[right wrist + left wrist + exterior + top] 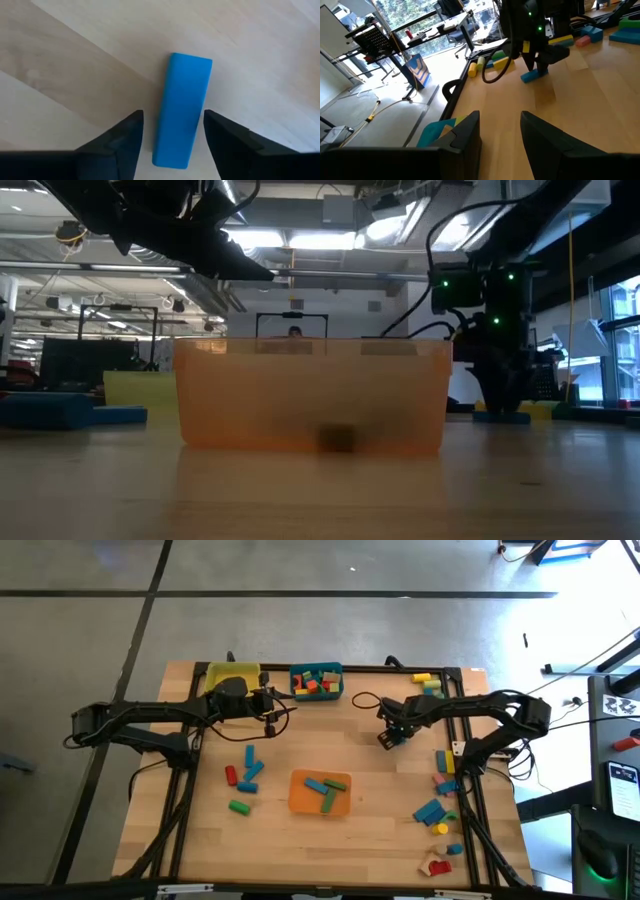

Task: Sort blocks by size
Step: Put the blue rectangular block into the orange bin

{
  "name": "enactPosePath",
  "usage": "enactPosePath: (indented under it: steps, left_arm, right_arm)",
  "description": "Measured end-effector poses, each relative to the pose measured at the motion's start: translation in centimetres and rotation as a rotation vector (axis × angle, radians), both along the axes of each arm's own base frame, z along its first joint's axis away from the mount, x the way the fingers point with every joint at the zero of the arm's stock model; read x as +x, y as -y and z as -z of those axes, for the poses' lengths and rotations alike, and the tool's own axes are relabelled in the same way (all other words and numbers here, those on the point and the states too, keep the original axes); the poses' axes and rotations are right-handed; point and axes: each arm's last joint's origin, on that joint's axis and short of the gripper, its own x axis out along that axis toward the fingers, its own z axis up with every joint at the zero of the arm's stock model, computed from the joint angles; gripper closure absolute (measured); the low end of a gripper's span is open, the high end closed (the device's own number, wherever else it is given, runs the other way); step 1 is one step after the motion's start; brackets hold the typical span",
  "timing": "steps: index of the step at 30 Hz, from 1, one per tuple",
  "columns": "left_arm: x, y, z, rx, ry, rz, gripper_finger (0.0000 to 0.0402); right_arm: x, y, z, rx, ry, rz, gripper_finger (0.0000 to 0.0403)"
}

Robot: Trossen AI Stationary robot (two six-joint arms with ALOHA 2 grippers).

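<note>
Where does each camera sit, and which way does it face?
High: overhead, straight down; both arms, orange plastic bin.
Low: tabletop height, level across; arms hang above.
Left wrist: forward past left claw toward the right arm.
Right wrist: down past open right claw straddling flat blue wooden block.
Shared: that block appears in both wrist views.

Three bins stand on the table: yellow (231,673), teal (316,681) and orange (320,793); two arms.
</note>
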Motion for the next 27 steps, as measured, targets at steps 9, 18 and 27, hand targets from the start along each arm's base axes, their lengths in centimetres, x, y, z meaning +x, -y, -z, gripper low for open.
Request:
enactPosePath:
  steps: [9, 18, 27]
  left_arm:
    - [0.0, 0.0, 0.0, 0.0, 0.001, 0.0, 0.0274]
    - [0.0, 0.0, 0.0, 0.0, 0.001, 0.0, 0.0274]
    - [0.0, 0.0, 0.0, 0.001, 0.002, 0.0, 0.0274]
  right_arm:
    - [0.2, 0.0, 0.8, 0.006, -0.009, -0.012, 0.0272]
    - [0.7, -0.1, 0.2, -0.003, 0.018, -0.062, 0.0295]
    - [4.5, -2.2, -3.4, 0.008, 0.224, -0.213, 0.0291]
